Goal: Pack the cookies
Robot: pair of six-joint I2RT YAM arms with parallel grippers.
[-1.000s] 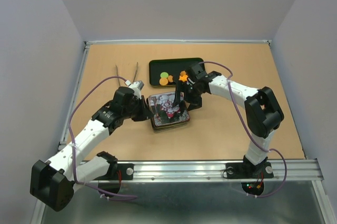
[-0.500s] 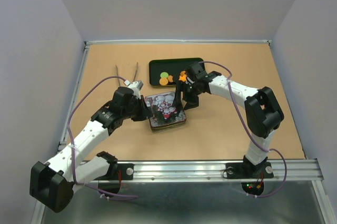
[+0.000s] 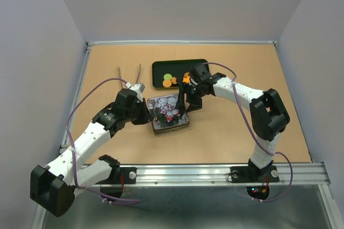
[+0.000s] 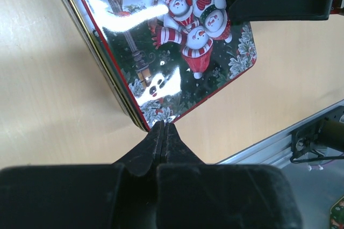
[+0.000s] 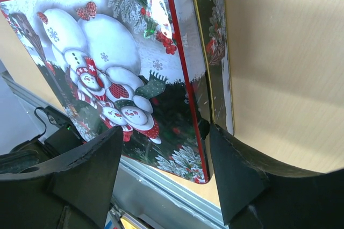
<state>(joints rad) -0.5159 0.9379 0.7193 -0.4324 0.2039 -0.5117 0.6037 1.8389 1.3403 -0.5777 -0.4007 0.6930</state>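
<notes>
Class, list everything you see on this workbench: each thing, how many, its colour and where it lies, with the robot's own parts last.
table: one, tan, under everything
tray: one, black, far centre
cookies: at least four showing, three orange, one green, in the tray
tin: one, snowman-picture lid, centre, nearer than the tray
thin rods: two, grey, left of the tray
left tool: one, black, shut, tip at the tin's corner
right tool: one, black, open, over the tin's edge

Cookies (image 3: 170,80), one green and a few orange, flat, clustered in black tray (image 3: 161,68).
</notes>
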